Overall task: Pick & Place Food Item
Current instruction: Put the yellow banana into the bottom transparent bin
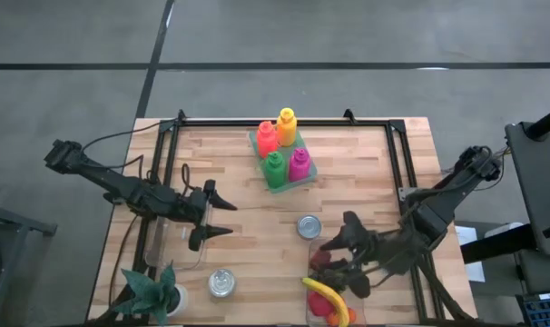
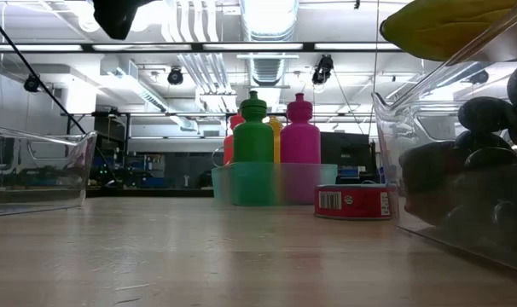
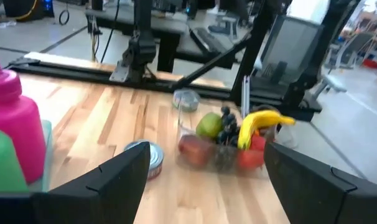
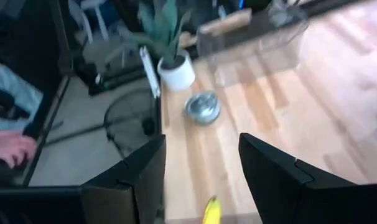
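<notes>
The left end effector point(image 1: 222, 218) has its two dark fingers spread wide, with nothing between them and nothing touched. It hangs over the left part of the pale wooden desk point(image 1: 366, 191), just beside an empty clear plastic container point(image 1: 180, 238). Its dark arm reaches in low from the left edge, stretched almost level and pointing toward the middle of the desk.

The right end effector point(image 1: 334, 250) is partly spread, its fingers standing apart in the right wrist view with the desk and the banana's tip showing between them; it pinches nothing. It hovers at the far edge of a clear plastic bin of toy fruit point(image 1: 334, 304) near the front right of the desk. The right arm comes in from the right edge, folded at the elbow and angled down toward the bin.

In that bin lie a yellow plastic banana point(image 1: 327, 298), a dark bunch of grapes point(image 3: 227, 124), a green apple point(image 3: 208, 125) and red pieces, the banana on top. A short silver tin can with a red label point(image 1: 309, 226) stands just behind the bin. A second silver can point(image 1: 221, 282) stands near the front left, beside a small green plant in a white pot point(image 1: 157, 292). At the back centre a teal tray point(image 1: 307, 171) carries four upright plastic bottles: red point(image 1: 267, 139), yellow point(image 1: 287, 126), green point(image 1: 274, 168) and pink point(image 1: 299, 163).
</notes>
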Controlling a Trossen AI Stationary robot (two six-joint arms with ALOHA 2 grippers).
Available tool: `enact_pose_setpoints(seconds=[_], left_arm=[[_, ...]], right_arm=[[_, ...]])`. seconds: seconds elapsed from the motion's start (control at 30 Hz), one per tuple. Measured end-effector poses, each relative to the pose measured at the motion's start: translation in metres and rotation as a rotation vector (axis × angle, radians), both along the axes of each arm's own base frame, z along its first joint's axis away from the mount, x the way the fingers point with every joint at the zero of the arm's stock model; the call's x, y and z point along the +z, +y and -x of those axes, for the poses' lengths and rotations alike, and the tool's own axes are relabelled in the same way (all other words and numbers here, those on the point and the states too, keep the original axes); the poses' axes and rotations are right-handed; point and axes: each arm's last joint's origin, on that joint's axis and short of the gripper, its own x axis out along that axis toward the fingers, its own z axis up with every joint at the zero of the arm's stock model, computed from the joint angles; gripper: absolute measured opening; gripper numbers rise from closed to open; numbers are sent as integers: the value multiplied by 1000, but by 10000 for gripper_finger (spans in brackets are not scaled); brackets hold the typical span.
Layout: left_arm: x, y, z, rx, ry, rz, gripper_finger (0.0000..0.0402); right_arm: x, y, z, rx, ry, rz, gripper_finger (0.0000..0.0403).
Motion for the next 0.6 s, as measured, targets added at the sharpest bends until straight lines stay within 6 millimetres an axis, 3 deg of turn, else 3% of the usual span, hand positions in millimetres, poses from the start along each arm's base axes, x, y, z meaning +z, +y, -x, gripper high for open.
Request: enact_pose_setpoints(seconds=[0.17, 0.4, 0.6], left_arm=[[-7, 1, 2, 0, 69, -30, 319], [-15, 2, 4, 0, 148, -64, 319], [-19, 2, 6, -2, 187, -81, 319]], right_arm=[[9, 19, -20, 41, 83, 32, 199], [0, 43, -49, 12, 200, 58, 199], [-22, 49, -52, -176, 551, 0, 199]])
